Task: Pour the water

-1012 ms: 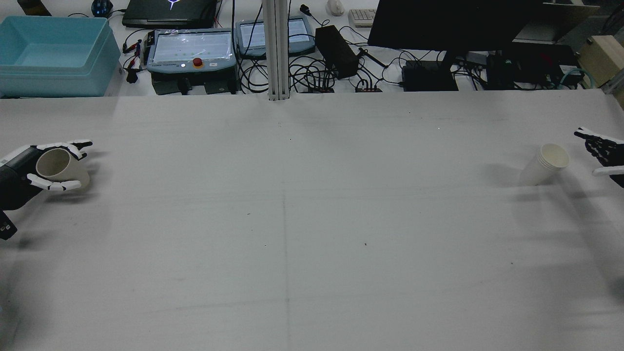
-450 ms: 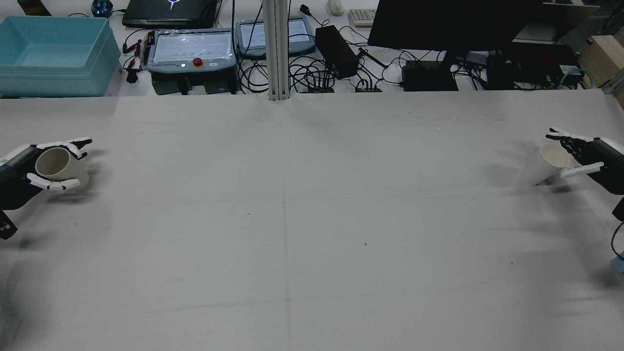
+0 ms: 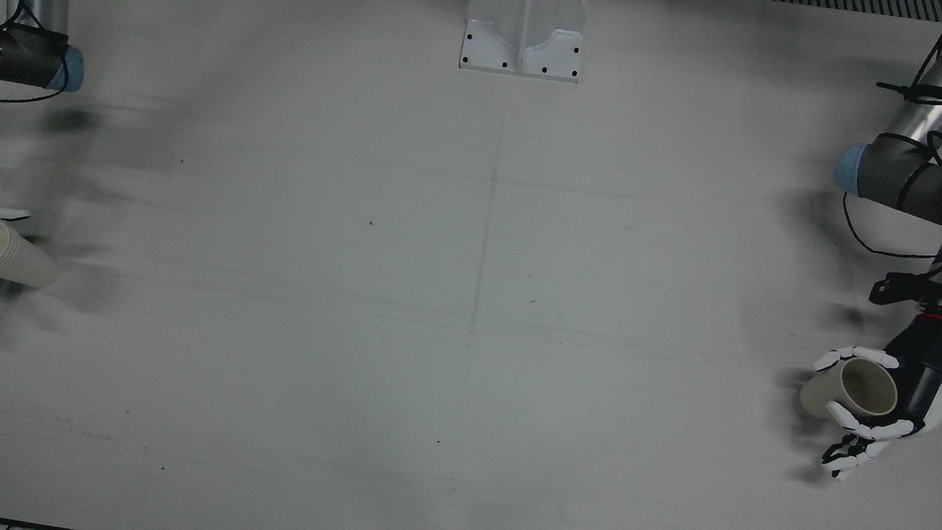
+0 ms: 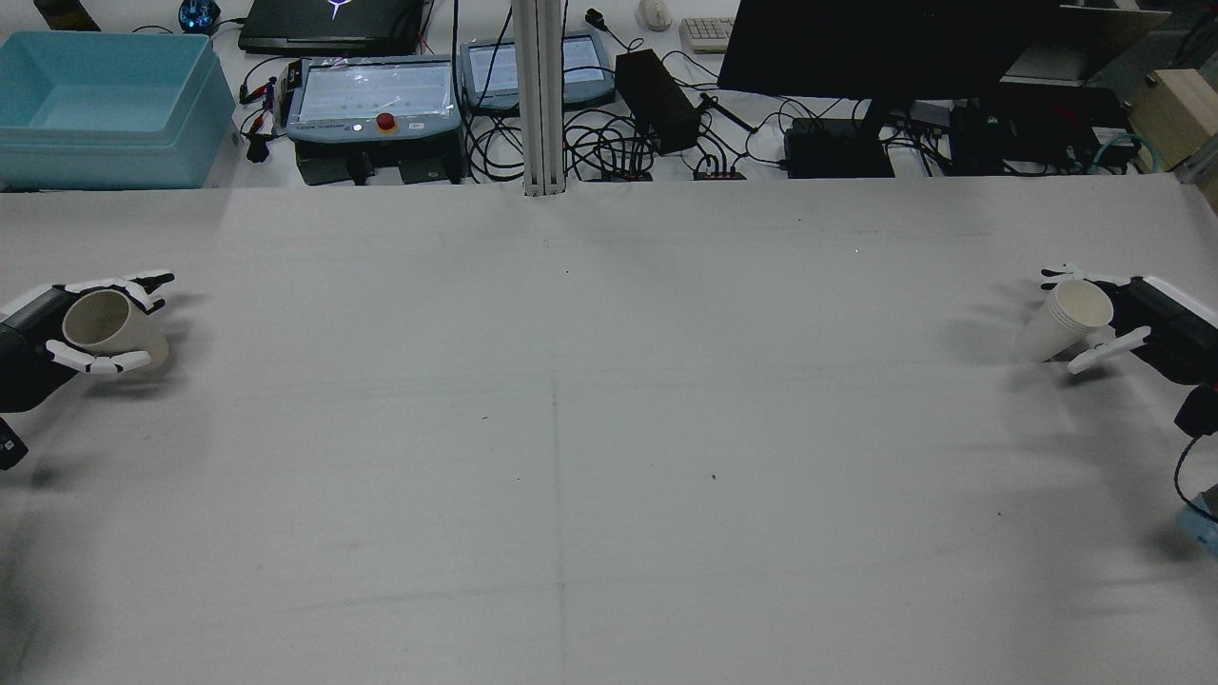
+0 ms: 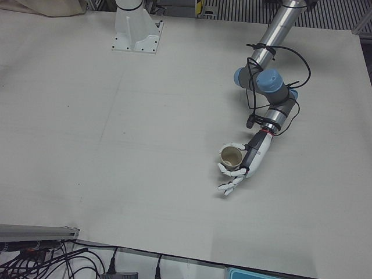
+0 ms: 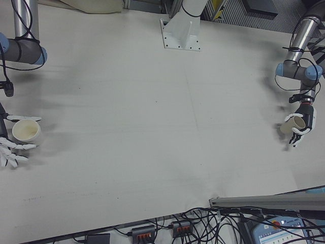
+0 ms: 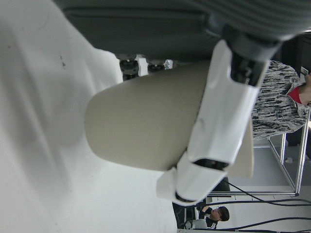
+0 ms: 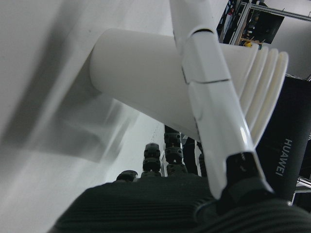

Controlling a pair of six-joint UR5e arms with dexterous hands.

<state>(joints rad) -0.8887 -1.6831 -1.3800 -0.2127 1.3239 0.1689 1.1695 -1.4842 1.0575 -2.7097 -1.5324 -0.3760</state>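
Note:
A beige cup (image 4: 109,328) is at the table's left edge in the rear view. My left hand (image 4: 52,333) is wrapped around it, fingers over its side (image 7: 218,121); the cup fills the left hand view (image 7: 146,126) and tilts slightly. It also shows in the front view (image 3: 846,386) and the left-front view (image 5: 231,157). A stack of white paper cups (image 4: 1066,323) stands near the right edge. My right hand (image 4: 1132,319) has its fingers spread on both sides of the stack; one finger (image 8: 209,82) lies along the cups (image 8: 146,82).
A blue bin (image 4: 105,105), control boxes (image 4: 371,100), cables and a dark monitor (image 4: 885,48) lie beyond the table's far edge. A white mounting base (image 3: 522,37) sits at the near middle edge. The grey tabletop (image 4: 609,428) stretches between the hands.
My right hand has moved in from the right edge and now brackets the white cup stack. My left hand, with the beige cup, has shifted slightly left and up.

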